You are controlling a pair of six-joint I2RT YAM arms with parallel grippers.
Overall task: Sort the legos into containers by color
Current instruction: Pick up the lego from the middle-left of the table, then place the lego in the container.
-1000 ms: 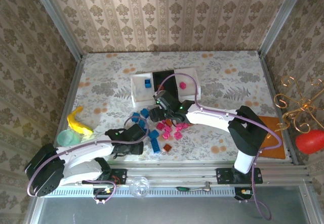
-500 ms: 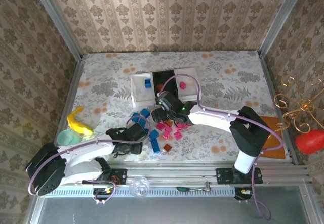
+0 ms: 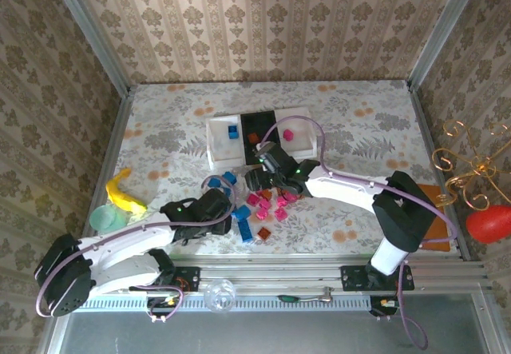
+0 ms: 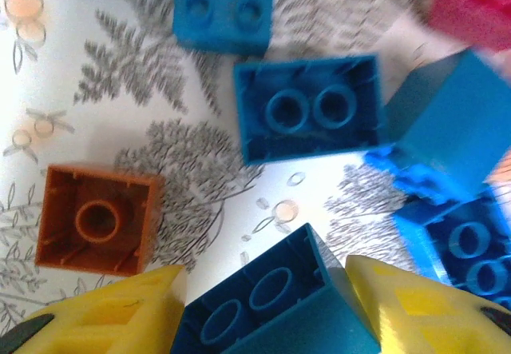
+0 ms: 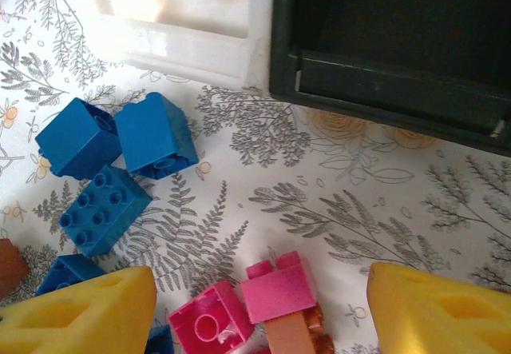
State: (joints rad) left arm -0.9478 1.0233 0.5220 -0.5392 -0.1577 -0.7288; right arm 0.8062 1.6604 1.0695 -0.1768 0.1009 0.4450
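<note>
Forward from its place a second ago, the left gripper point(image 4: 263, 318) now sits among the blue bricks at the near left of the pile, while the right gripper point(image 5: 259, 314) has shifted a little to the right above the pink ones.

Nearest, the left gripper's yellow fingertips point(image 4: 112, 310) are clamped on a blue rectangular plastic lego brick point(image 4: 275, 302), hollow underside up, with two round tubes showing inside it. Just beyond it on the flower-printed tablecloth point(image 4: 80, 74) lie an orange-brown square lego brick point(image 4: 97, 220), also underside up, a second blue brick with its hollow side up point(image 4: 307, 108), and a blue brick lying studs up point(image 4: 223, 6). A blurred bright pink brick point(image 4: 479, 6) shows at the upper right corner of the left wrist view.

Farther out, the right gripper's yellow fingers point(image 5: 80, 314) stand wide apart, holding nothing, over two bright pink lego bricks point(image 5: 239, 306) that touch each other. To their left, three loose blue bricks point(image 5: 120, 154) cluster together, one of them studs up.

Beyond the pile stand three shallow rectangular trays joined in a row. The left white tray point(image 3: 219, 148) holds one blue brick point(image 3: 233, 132), the black middle tray point(image 3: 263, 122) one orange-brown brick point(image 3: 253, 138), and the right white tray point(image 3: 302, 137) one pink brick point(image 3: 288, 135).
</note>
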